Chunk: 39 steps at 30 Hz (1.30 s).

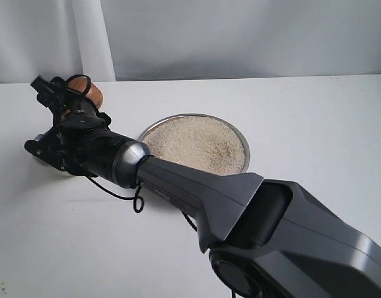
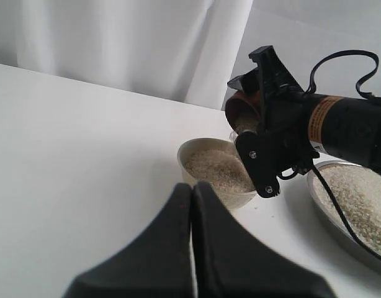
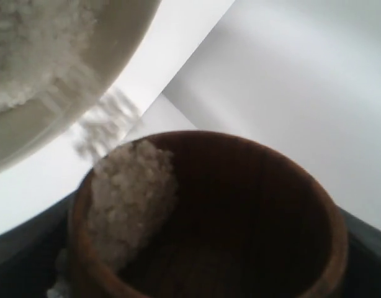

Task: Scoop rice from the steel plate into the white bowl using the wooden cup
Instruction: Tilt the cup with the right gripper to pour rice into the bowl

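My right gripper [image 1: 80,94] reaches across to the left, shut on the wooden cup [image 1: 91,93]. The cup [image 2: 241,112] is tilted mouth-down over the white bowl [image 2: 185,169]. Rice [image 3: 131,198] slides along the cup's [image 3: 252,186] inner wall, and grains spill over its lip towards the bowl [image 3: 85,68]. The bowl holds a mound of rice [image 2: 216,169]. The steel plate [image 1: 244,144], heaped with rice [image 1: 197,144], sits right of the bowl. My left gripper [image 2: 192,191] hovers shut and empty a short way from the bowl. In the exterior view the right arm hides most of the bowl.
The right arm's long dark body [image 1: 197,192] stretches diagonally over the white table [image 1: 314,118], crossing the plate's near edge. A black cable [image 1: 138,202] hangs under it. White curtains [image 2: 134,43] close off the back.
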Each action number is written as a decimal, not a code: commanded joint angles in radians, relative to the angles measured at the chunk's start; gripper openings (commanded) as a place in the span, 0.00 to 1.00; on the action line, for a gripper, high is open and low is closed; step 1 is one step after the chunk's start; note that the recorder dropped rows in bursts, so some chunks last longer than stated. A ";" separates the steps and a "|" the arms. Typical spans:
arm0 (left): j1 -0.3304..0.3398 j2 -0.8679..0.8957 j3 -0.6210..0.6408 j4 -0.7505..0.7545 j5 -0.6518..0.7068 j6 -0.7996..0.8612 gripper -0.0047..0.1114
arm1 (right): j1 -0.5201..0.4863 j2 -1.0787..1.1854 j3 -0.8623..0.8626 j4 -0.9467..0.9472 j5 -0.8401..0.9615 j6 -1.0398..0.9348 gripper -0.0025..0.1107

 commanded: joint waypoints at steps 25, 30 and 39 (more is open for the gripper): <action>-0.006 -0.003 -0.001 -0.003 -0.007 -0.004 0.04 | 0.018 -0.069 0.027 0.039 0.009 -0.132 0.02; -0.006 -0.003 -0.001 -0.003 -0.007 -0.004 0.04 | 0.018 -0.094 0.032 0.017 0.035 -0.153 0.02; -0.006 -0.003 -0.001 -0.003 -0.007 -0.004 0.04 | 0.014 -0.175 0.032 0.364 0.096 -0.074 0.02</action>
